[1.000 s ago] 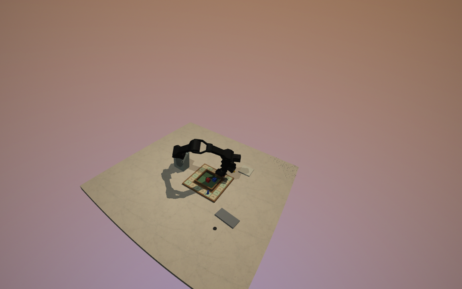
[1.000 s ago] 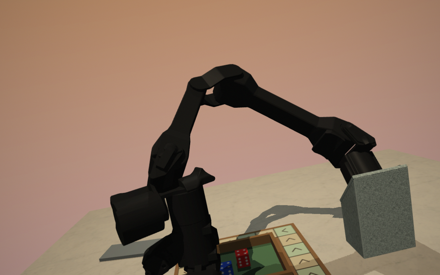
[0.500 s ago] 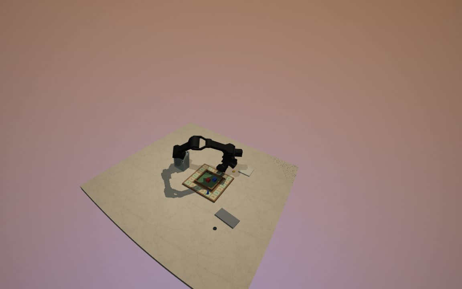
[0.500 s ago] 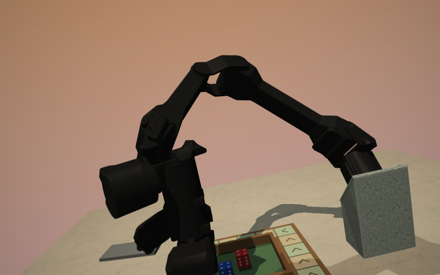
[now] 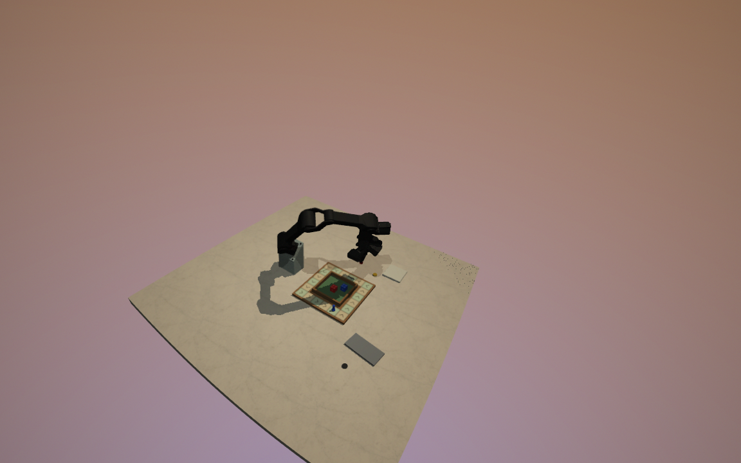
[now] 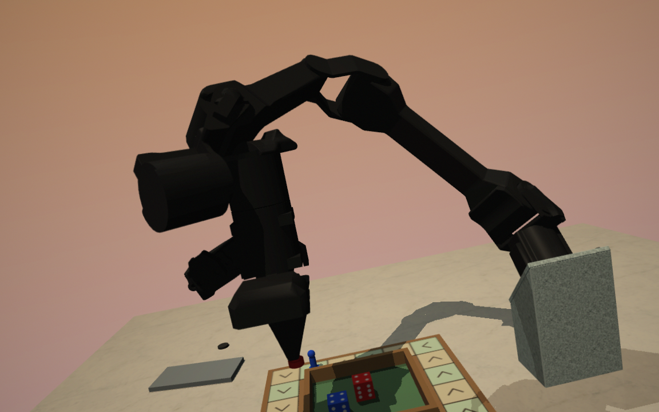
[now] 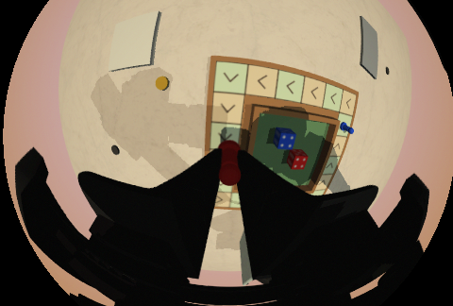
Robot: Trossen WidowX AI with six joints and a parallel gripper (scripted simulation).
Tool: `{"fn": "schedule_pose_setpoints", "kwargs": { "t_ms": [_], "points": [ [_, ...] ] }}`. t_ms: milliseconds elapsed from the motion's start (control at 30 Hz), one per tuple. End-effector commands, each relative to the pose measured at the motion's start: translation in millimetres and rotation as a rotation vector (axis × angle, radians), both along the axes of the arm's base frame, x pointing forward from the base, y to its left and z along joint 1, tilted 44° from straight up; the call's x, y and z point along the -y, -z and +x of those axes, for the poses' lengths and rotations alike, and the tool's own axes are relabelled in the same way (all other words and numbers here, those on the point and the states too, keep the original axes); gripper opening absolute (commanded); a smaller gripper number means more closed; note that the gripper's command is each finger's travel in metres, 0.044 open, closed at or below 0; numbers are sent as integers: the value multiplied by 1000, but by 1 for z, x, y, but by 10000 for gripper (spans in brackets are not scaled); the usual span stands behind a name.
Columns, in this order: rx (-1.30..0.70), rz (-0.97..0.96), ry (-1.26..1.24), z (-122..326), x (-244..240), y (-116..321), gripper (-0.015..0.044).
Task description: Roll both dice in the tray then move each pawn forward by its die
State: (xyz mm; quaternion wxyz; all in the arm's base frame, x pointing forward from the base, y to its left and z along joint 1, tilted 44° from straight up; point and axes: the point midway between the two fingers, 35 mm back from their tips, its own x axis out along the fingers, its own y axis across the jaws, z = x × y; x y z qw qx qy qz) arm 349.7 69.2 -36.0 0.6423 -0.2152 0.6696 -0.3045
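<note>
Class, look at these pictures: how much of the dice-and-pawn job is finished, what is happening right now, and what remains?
Done: the red die and blue die lie in the tray. In hand: the claw is shut on the red pawn, lifted above the board. Left: set it down by the red die's number, move the blue pawn, which stands on the board's edge, then let go and withdraw.
</note>
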Motion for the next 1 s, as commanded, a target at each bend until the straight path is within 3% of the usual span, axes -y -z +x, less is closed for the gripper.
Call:
{"fn": "schedule_pose_setpoints", "kwargs": {
  "t_ms": [0,967],
  "points": [
    [-1,3,3,-12,-3,5,0],
    [-6,7,2,-120,3,47,0]
  ]
}}
